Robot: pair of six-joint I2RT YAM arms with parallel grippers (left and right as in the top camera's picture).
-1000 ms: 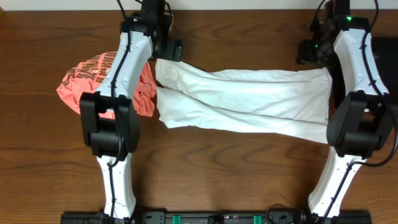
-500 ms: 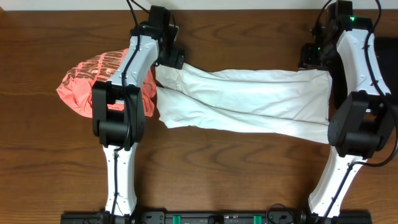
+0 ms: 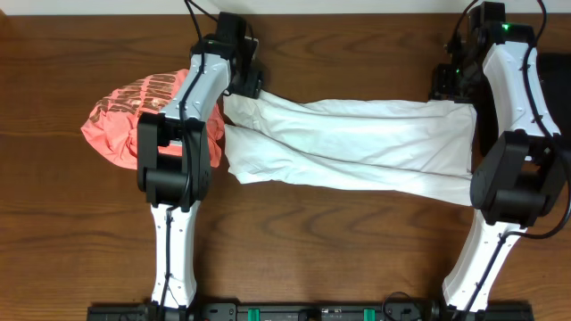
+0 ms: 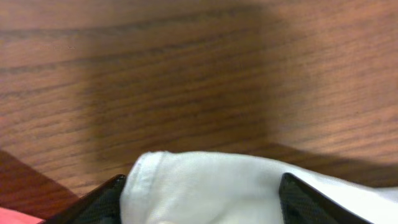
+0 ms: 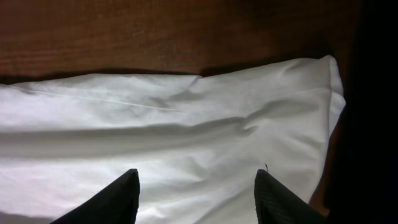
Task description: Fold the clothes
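Lying stretched, creased white T-shirt (image 3: 357, 143), left end effector (image 4: 202, 186) and right end effector (image 5: 197, 177) spread wide

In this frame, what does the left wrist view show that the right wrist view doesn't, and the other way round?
Left wrist only: a rolled edge of the white T-shirt up close, plus a sliver of the pink shirt at bottom left. Right wrist only: a wide creased stretch of the T-shirt ending in a corner at upper right, with something dark beyond it. Both: the wooden table behind the fabric, and the left gripper and right gripper each open, fingers either side of white fabric.
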